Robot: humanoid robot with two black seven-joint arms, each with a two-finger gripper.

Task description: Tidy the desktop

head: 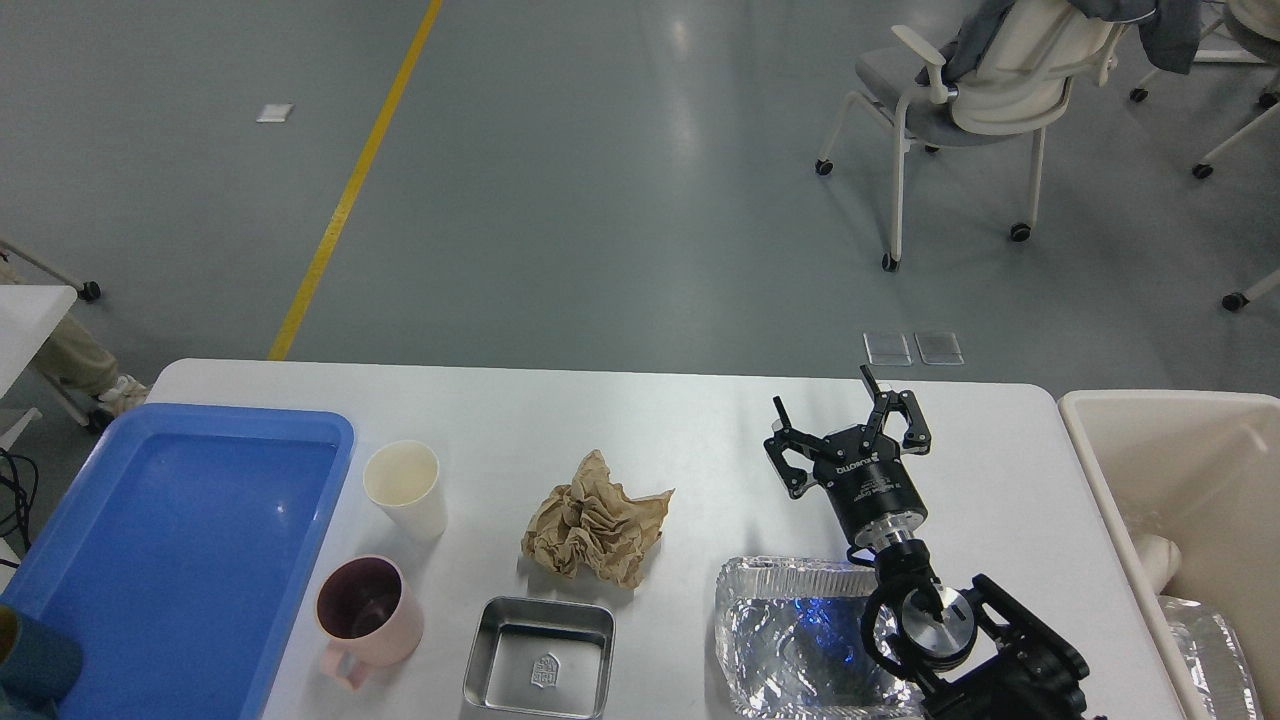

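Note:
The white desktop spans the lower half of the head view. On it lie a crumpled brown paper, a cream paper cup, a pink mug, a small steel tray and a foil tray. My right gripper is open and empty, held above the desktop behind the foil tray and to the right of the brown paper. My left gripper is out of view.
A blue plastic tray sits at the left end. A beige bin stands off the right end, with foil inside. A teal object shows at the bottom left corner. An office chair stands on the floor beyond.

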